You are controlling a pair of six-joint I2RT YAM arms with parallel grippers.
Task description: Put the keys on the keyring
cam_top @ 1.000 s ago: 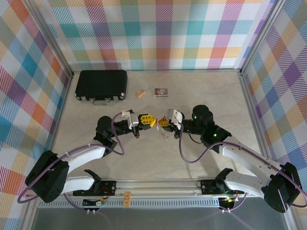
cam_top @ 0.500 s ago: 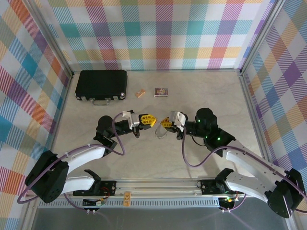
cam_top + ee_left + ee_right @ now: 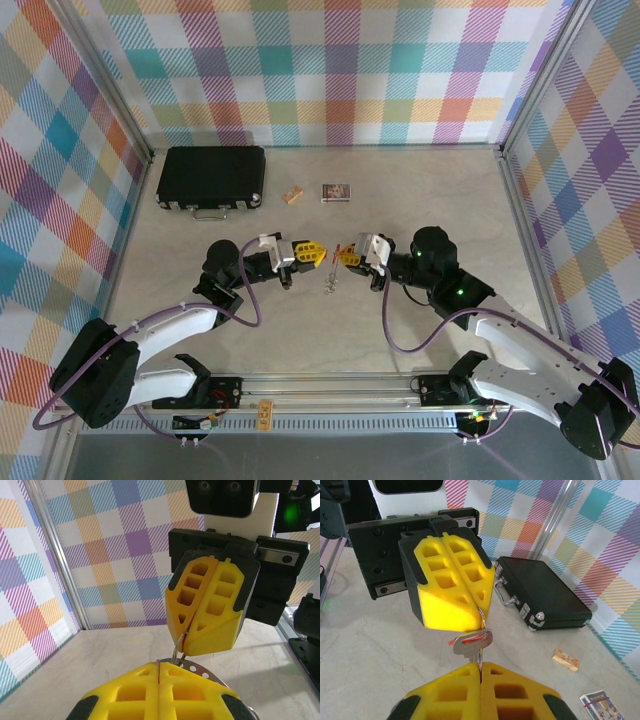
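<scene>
**Pincers nose to nose, ring and key in the gap**

Mid-counter, above the arm bases. Left pincer [image 3: 320,253] is closed. Right pincer [image 3: 343,257] is closed too. The tips face each other just apart. A thin wire runs into both seams; I take it for the keyring [image 3: 177,649], pinched from both sides. The key [image 3: 471,643], silver with a red mark at its head, hangs in the gap, touching the wire. Whether it is threaded on, cannot tell.

Handling, my estimate: all light, stiff and slick metal. The ring is springy at its split. Hold the key by the flat faces of its head, and the ring by its rim away from the split.

Against a second ago: the right pincer has drawn back toward its own side, the metal now dangles edge-on under the gap, and the left has barely shifted.

Farther back on the counter [image 3: 430,190]: tan block [image 3: 292,195], printed card [image 3: 337,191], black case [image 3: 211,177].
</scene>
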